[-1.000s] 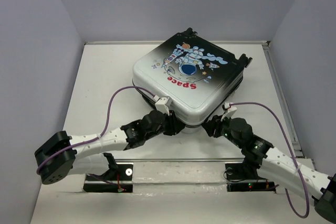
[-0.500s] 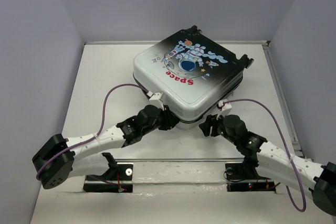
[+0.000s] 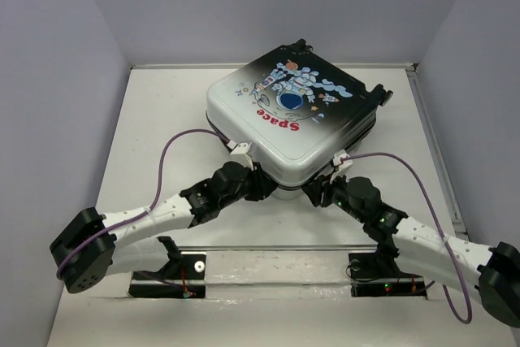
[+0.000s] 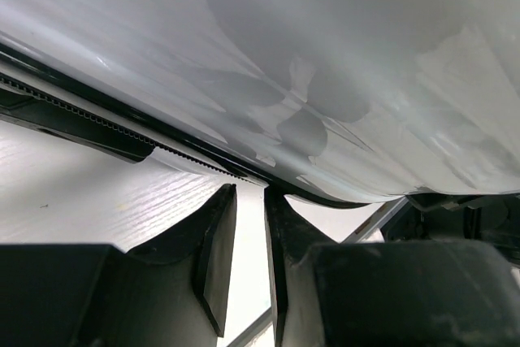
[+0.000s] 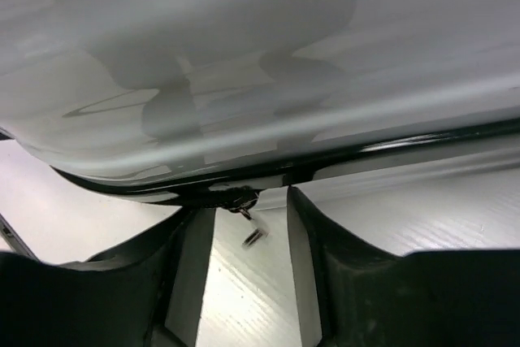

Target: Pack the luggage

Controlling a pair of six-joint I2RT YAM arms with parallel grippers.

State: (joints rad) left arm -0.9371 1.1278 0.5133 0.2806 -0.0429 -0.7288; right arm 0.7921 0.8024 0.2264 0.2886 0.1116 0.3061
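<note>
The luggage (image 3: 288, 111) lies flat and closed on the white table, astronaut and red "Space" print facing up, black wheels at the far side. My left gripper (image 3: 264, 187) sits low at its near-left edge. In the left wrist view the gripper (image 4: 250, 193) has a narrow empty gap between its fingers, just under the zipper seam of the shell (image 4: 325, 62). My right gripper (image 3: 318, 195) is at the near corner. In the right wrist view the gripper (image 5: 250, 201) is open, and a small zipper pull (image 5: 253, 236) dangles from the seam between the fingertips, untouched.
Grey walls close the table on the left, back and right. A metal rail (image 3: 439, 152) runs along the right edge. The arm bases (image 3: 187, 270) stand on the near edge. Purple cables loop over both arms.
The suitcase's top shell sits a little further back. Both grippers have followed its near edge, and the right one has shifted left to the corner.
</note>
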